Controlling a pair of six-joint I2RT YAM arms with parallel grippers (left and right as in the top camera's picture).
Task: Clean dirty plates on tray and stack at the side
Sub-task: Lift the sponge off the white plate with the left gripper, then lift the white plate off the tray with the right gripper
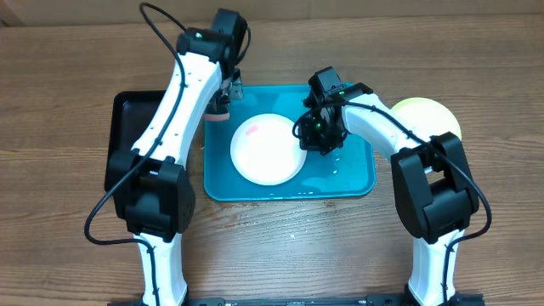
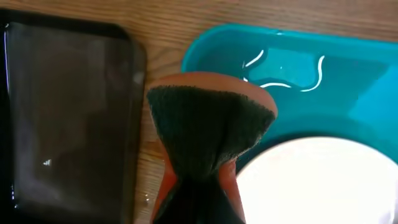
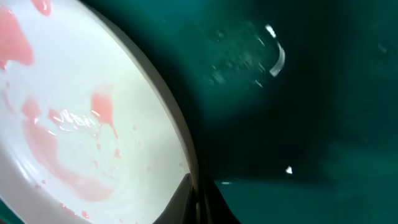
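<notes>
A large turquoise-blue rectangular plastic tray [image 1: 353, 174] lies at the middle of the wooden bench [image 1: 68, 68]. One round white plastic plate [image 1: 268, 151] sits inside the tray, toward its left half. A red smear [image 1: 252, 130] marks the far-left part of the plate's face, and the right wrist view shows it as streaks and spots across the pale centre [image 3: 74, 130].

The right gripper [image 1: 316, 136] is at the plate's right edge. In its own view the fingers [image 3: 177, 200] are nearly together, one on each side of the rim, pinching it.

The left gripper [image 1: 221, 106] hangs over the tray's far-left corner. It is closed tightly on an orange sponge with a dark scouring face [image 2: 208, 124], squeezing the sponge into a narrow waist. The sponge sits just off the plate's far-left rim.

A thin film of water [image 2: 283, 74] glints on the tray floor. A smaller black rectangular tray [image 1: 127, 115] lies left of the turquoise one. A round yellow-green plastic plate [image 1: 433, 115] rests on the bench to the right, outside the tray and partly hidden by the right arm
</notes>
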